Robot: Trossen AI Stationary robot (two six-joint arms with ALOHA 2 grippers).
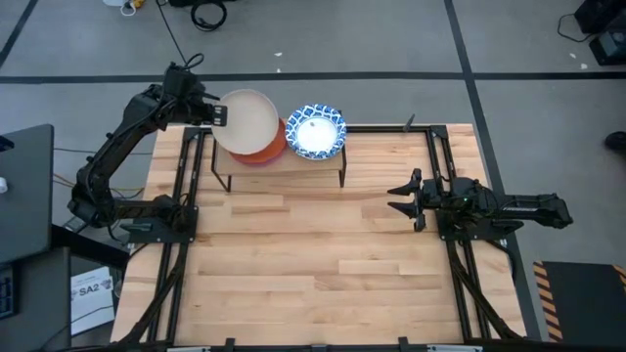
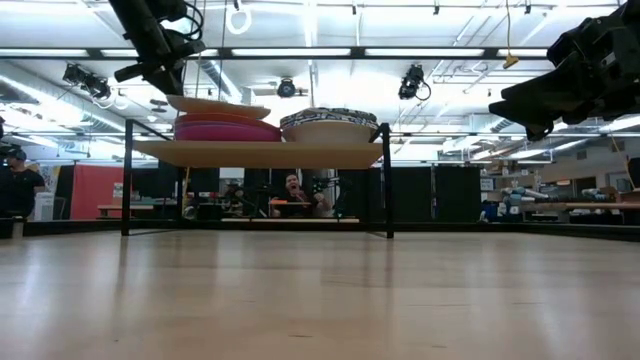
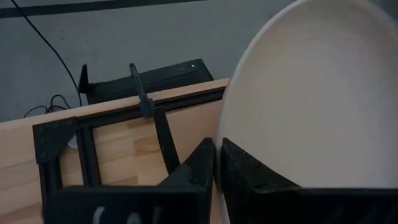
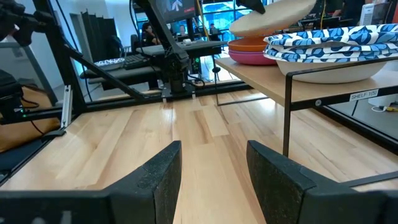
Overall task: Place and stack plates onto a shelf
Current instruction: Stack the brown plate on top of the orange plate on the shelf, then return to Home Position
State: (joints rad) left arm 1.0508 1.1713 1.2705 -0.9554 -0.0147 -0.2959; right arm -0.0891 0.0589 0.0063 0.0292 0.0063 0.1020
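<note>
On the shelf (image 1: 293,157) at the table's far edge stand two stacks. The right one is blue-patterned white plates (image 1: 316,131). The left one shows a pink plate (image 2: 228,131) under an orange plate (image 1: 276,151). A beige plate (image 1: 249,119) is on top of that stack, with my left gripper (image 1: 217,114) shut on its left rim. My right gripper (image 1: 399,196) hangs open over the table's right side, away from the shelf, with nothing between its fingers (image 4: 165,168). My left gripper pinches the beige plate's rim (image 3: 227,132) at the plate's left side, one finger over the rim and one under it. The fingers come from the table's left, slanting down. The plate tilts slightly, its left rim (image 2: 175,99) raised and its right part (image 2: 258,112) on the stack.
Black frame rails (image 1: 186,186) run along the table's left and right sides and behind the shelf. The plank table top (image 1: 313,264) lies bare in front of the shelf. In the low view, people sit in the room behind the table (image 2: 290,190).
</note>
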